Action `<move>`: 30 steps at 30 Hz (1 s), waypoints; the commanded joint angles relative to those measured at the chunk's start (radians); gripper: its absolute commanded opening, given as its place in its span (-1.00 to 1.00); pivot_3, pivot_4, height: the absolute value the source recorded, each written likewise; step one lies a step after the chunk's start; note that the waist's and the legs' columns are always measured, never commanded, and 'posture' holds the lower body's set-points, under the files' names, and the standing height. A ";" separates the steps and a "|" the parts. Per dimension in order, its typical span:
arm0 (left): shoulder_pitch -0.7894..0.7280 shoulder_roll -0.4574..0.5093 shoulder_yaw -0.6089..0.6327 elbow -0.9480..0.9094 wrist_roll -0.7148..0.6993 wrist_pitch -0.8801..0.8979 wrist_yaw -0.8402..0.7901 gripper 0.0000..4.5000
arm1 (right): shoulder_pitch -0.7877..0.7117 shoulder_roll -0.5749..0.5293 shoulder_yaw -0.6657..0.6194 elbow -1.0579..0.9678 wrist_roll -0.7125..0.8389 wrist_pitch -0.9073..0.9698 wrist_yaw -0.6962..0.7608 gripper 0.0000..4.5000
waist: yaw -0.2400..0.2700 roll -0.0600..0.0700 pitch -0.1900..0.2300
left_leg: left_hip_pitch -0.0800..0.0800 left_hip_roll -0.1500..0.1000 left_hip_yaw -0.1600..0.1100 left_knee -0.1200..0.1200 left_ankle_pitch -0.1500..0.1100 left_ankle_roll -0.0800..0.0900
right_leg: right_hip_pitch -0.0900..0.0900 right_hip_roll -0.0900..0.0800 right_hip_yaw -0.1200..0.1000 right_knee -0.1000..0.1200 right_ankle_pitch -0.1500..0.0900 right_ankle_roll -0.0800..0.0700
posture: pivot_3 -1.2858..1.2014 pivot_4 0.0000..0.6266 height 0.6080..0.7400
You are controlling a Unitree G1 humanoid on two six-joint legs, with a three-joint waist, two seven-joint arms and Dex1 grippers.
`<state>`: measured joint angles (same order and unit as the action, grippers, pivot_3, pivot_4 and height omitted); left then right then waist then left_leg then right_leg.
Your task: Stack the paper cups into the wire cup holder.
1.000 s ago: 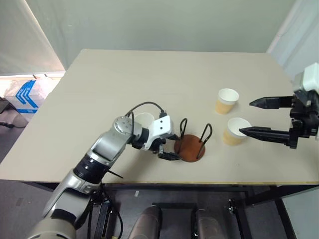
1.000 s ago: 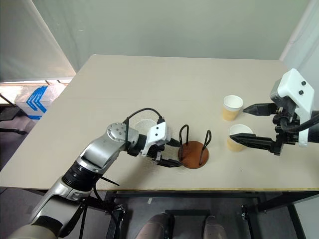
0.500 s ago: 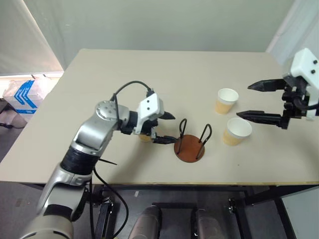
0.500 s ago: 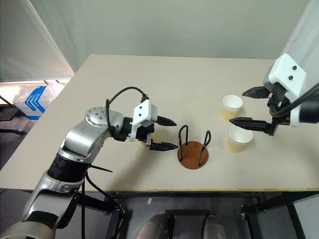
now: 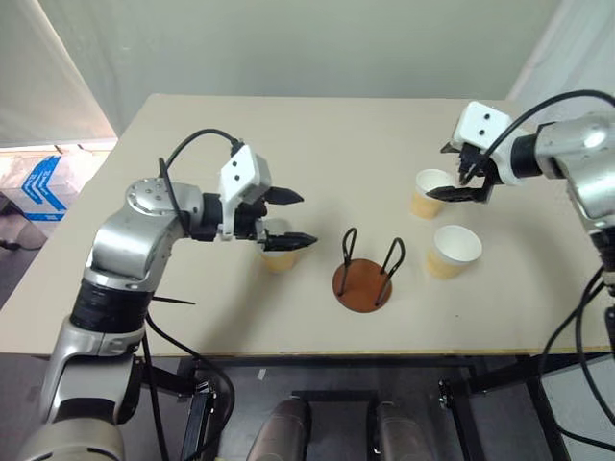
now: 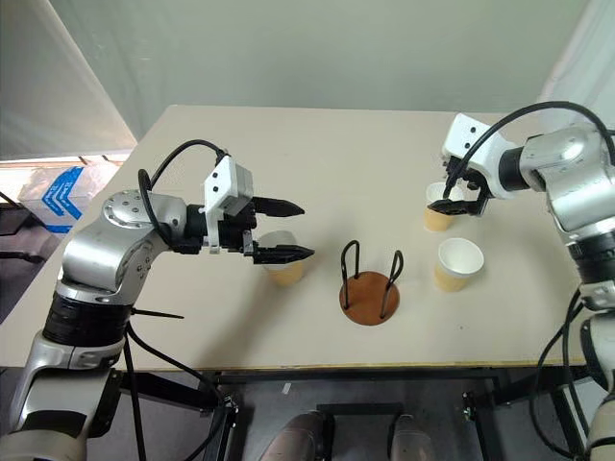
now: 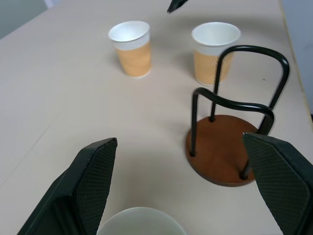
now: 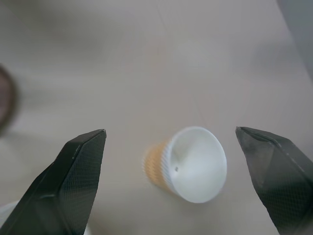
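Big tan table (image 5: 192, 163) carries it all. Down the near middle sits the holder (image 5: 364, 275): round reddish-brown disc flat on the top, two black wire loops standing straight up from it, its axis vertical, nothing between the loops.

Three cups, all upright, mouths open to the ceiling, long axis vertical, narrow end down. The left cup (image 6: 280, 256) stands just left of the holder. The near right cup (image 5: 453, 251) stands to the right of the holder, apart from it. The far right cup (image 5: 431, 192) stands just beyond that one, the two close but not touching.

Now the left gripper (image 5: 296, 219), coming in from the left side: it hovers above the left cup, pointing right toward the holder, jaws spread wide with nothing between them. One black finger (image 5: 289, 241) crosses over the cup's rim in the head view; whether it touches the rim I cannot tell. The left wrist view looks past both fingers at the holder and the two right cups, with the left cup's white rim low between them.

The right gripper (image 6: 454, 188) reaches in from the right, tilted down over the far right cup, jaws released and wide. Its lower finger (image 5: 452, 193) lies across the cup's mouth as seen from the head. In the right wrist view the cup (image 8: 188, 163) sits in the gap between the two fingers, neither one on it.
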<state>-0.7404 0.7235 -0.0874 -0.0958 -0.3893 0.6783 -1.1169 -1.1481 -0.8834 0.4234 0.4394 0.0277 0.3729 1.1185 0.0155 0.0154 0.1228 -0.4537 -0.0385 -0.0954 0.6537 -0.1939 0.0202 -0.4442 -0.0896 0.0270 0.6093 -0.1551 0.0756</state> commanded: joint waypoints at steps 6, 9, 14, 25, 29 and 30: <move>0.002 0.014 0.030 -0.065 -0.018 0.020 0.053 0.98 | -0.102 0.114 0.005 0.336 -0.177 -0.192 0.008 1.00 | 0.000 0.000 0.000 | 0.000 0.000 0.000 -0.006 0.001 -0.004 | -0.003 0.000 -0.001 0.001 -0.001 -0.004 | 0.03 -0.52 1.00; 0.002 0.015 0.029 -0.068 -0.020 0.023 0.061 0.98 | -0.131 0.153 0.005 0.447 -0.227 -0.245 -0.017 1.00 | 0.000 0.000 0.000 | 0.000 0.001 0.000 -0.007 0.001 -0.005 | -0.004 0.000 -0.001 0.002 -0.001 -0.005 | 0.03 -0.52 1.00; 0.005 0.016 0.026 -0.076 -0.022 0.028 0.073 0.98 | -0.161 0.199 -0.001 0.581 -0.283 -0.311 -0.058 1.00 | -0.001 0.000 0.000 | 0.000 0.001 0.000 -0.007 0.000 -0.006 | -0.004 0.000 -0.001 0.002 0.000 -0.007 | 0.03 -0.52 1.00; 0.024 0.024 0.009 -0.072 -0.011 0.018 0.079 1.00 | -0.148 0.231 -0.036 0.638 -0.301 -0.359 -0.068 -0.21 | 0.000 0.001 0.000 | 0.000 0.001 -0.001 -0.007 -0.001 -0.007 | -0.004 0.000 -0.001 0.002 -0.001 -0.008 | 0.03 -0.52 1.00; 0.025 0.023 0.008 -0.061 -0.011 0.019 0.075 1.00 | -0.124 0.214 -0.056 0.571 -0.285 -0.349 -0.010 -0.86 | 0.000 0.001 0.001 | 0.000 0.001 -0.001 -0.007 -0.002 -0.009 | -0.004 0.000 -0.001 0.002 -0.001 -0.009 | 0.03 -0.52 1.00; 0.026 0.023 0.009 -0.057 -0.012 0.020 0.074 1.00 | -0.114 0.205 -0.062 0.546 -0.280 -0.342 0.008 -0.99 | 0.000 0.001 0.001 | 0.000 0.001 -0.001 -0.007 -0.003 -0.012 | -0.004 0.000 -0.002 0.002 -0.001 -0.009 | 0.03 -0.52 1.00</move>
<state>-0.7133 0.7338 -0.0917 -0.1362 -0.3982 0.7037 -1.0414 -1.2586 -0.6517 0.3979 1.0470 -0.2690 0.0284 1.0972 0.0152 0.0162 0.1233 -0.4534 -0.0374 -0.0962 0.6467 -0.1980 0.0072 -0.4482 -0.0896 0.0253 0.6114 -0.1558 0.0667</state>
